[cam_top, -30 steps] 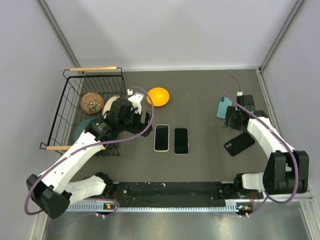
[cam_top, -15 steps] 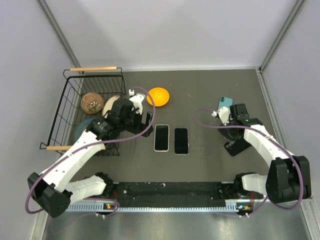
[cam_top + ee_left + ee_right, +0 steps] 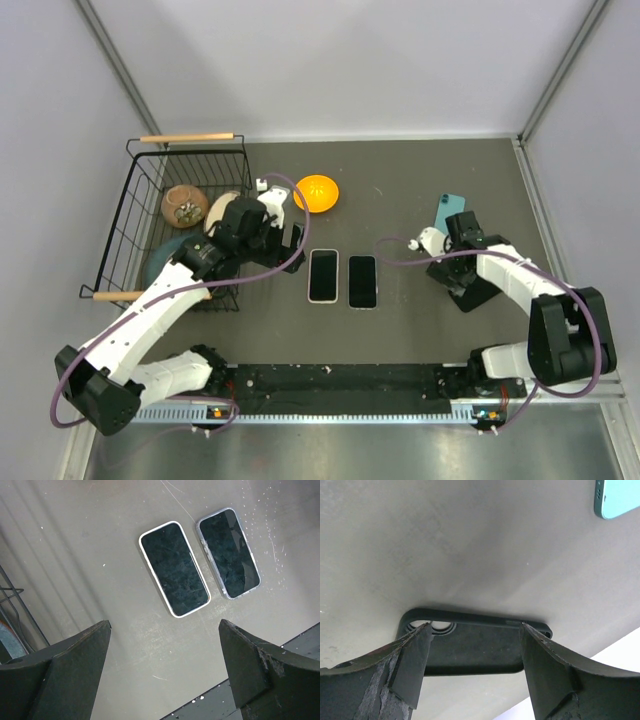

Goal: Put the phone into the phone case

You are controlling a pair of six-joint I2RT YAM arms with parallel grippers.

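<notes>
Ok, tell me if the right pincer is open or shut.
Open: the right pincer has its fingers wide apart above the dark slab.

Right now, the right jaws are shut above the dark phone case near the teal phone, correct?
No. The right gripper's jaws are open, not shut, above the dark phone case; the right wrist view shows the gap between them. The teal phone is near, as you said.
</notes>
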